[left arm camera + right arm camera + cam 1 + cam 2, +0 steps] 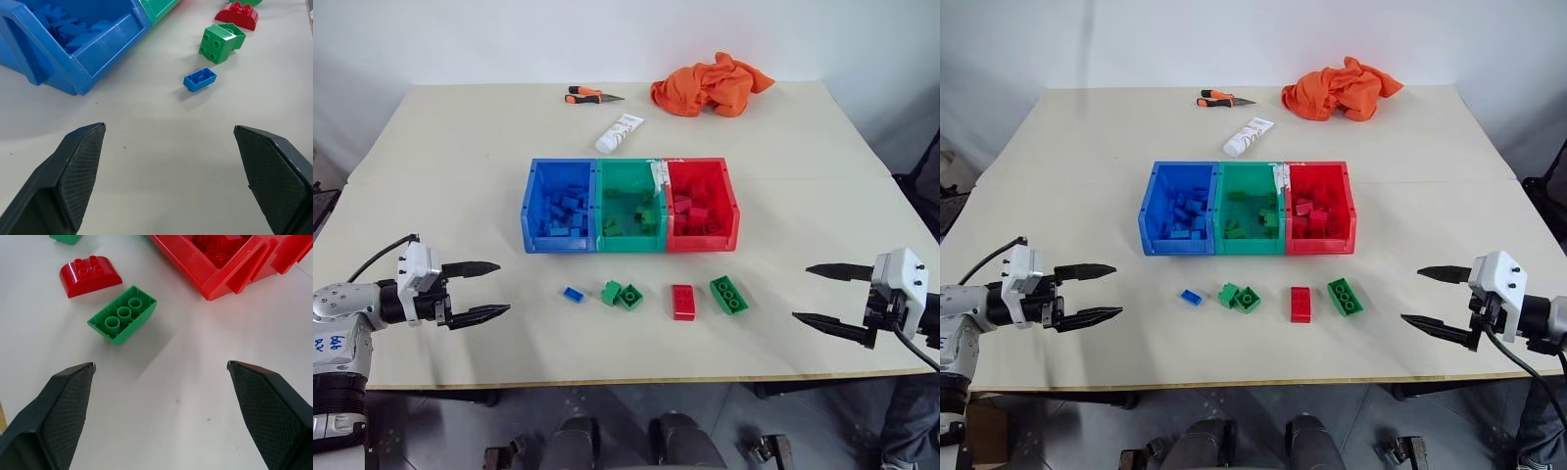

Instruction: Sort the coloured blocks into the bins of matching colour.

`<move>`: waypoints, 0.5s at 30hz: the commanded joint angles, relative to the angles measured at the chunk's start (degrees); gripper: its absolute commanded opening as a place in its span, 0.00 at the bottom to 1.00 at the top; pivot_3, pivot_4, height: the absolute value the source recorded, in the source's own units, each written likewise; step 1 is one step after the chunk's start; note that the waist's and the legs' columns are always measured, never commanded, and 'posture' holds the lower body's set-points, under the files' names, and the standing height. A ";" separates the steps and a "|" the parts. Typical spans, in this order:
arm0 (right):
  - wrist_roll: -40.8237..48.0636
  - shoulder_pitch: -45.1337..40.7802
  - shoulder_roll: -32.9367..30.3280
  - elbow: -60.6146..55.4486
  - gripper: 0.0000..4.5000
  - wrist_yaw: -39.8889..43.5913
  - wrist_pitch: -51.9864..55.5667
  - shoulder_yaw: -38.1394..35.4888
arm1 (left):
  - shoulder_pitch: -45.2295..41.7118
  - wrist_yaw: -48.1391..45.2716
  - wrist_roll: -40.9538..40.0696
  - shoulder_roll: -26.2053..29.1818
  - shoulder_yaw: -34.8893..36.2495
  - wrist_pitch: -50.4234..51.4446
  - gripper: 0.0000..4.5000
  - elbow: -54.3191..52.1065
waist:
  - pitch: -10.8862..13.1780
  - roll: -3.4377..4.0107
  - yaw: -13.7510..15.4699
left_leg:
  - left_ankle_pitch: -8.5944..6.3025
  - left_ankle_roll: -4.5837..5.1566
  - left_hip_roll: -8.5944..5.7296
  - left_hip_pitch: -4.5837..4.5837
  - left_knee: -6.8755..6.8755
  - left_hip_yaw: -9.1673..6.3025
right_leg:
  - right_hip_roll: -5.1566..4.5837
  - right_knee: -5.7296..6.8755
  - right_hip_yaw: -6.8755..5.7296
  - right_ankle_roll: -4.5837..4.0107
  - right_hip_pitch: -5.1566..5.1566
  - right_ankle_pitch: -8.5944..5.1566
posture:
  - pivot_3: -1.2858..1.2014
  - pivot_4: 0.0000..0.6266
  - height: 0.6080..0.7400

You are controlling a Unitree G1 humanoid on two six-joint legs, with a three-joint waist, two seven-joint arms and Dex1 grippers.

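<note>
Nearest, desk front edge (636, 377): runs well below the row of loose blocks; ample margin there, so a nudged block would not go over.
Left end effector (487, 290): at 9 o'clock of the block row, fingers spread wide, holding nothing, above bare desk.
Right end effector (824, 294): at 3 o'clock of the row, fingers likewise wide apart, empty.
Left to sort: tiny blue block (573, 294), pair of small green blocks (622, 295), red block (683, 302), larger green block (729, 294), all lying in a line at 6 o'clock of the bins, apart from them.
Done: blue bin (530, 211), green bin (630, 172) and red bin (731, 206) each already hold a heap of blocks of matching colour; judged mostly finished, with these few pieces remaining.
Open room: broad bare desk either side of the row and between row and bins; clear approach for each arm from its own side.
Far clutter: white tube (620, 133), pliers (591, 95) and orange cloth (710, 85) at 12 o'clock beyond the bins, well out of the way.
Likely split: blue and small greens nearer the left arm, red and larger green nearer the right.
</note>
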 commanded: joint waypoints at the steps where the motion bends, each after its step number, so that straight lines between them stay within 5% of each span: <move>1: 0.30 0.71 -0.49 -0.41 1.00 -0.54 -0.86 -1.78 | -2.67 2.39 0.63 -0.41 -0.27 0.78 0.99 0.35 | 0.00 0.00 0.02 | 0.00 0.00 0.00 0.00 0.02 0.00 | 0.00 0.00 0.00 0.00 0.00 0.00 | 0.52 0.24 1.00; 15: 1.06 11.81 -0.74 -5.89 1.00 -3.37 2.40 -9.20 | -4.79 1.46 -0.91 -4.77 -5.93 5.73 0.99 -7.89 | 0.00 0.00 0.12 | -0.01 0.01 0.00 -0.01 0.05 0.01 | 0.01 0.01 0.00 0.00 0.04 0.00 | 0.52 0.24 1.00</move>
